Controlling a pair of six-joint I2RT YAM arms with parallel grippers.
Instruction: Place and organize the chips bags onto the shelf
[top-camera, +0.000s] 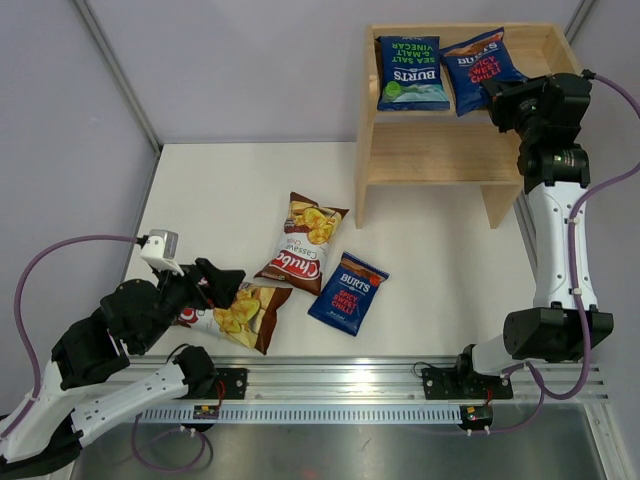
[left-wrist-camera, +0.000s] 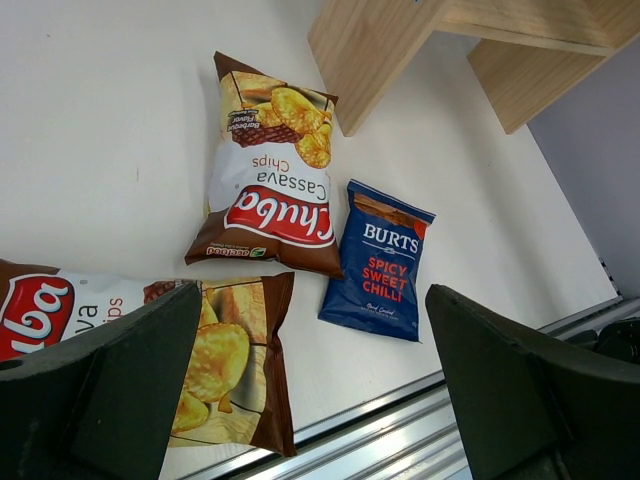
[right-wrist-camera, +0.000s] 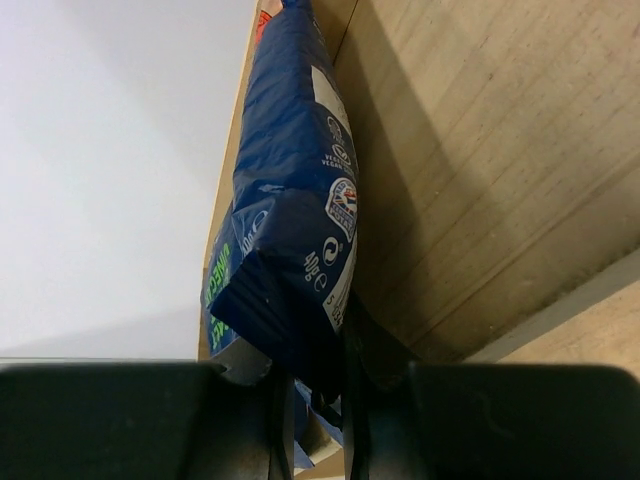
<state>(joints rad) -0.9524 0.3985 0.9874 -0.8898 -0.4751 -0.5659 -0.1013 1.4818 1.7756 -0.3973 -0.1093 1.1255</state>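
The wooden shelf (top-camera: 430, 150) stands at the far right. On its top tier lie a green-lettered Burts bag (top-camera: 410, 72) and a red-lettered Burts bag (top-camera: 482, 68). My right gripper (top-camera: 495, 98) is shut on the near edge of the red-lettered bag (right-wrist-camera: 295, 230), which stands on edge against the wood (right-wrist-camera: 500, 170) in the right wrist view. On the table lie a Chuba bag (top-camera: 303, 243), another red-lettered Burts bag (top-camera: 347, 292) and a second Chuba bag (top-camera: 235, 315). My left gripper (top-camera: 225, 283) is open and empty above the second Chuba bag (left-wrist-camera: 200, 350).
A metal rail (top-camera: 350, 385) runs along the table's near edge. White walls close the left and back. In the left wrist view the shelf's leg (left-wrist-camera: 370, 50) stands just beyond the middle Chuba bag (left-wrist-camera: 270, 190) and the table Burts bag (left-wrist-camera: 380, 262).
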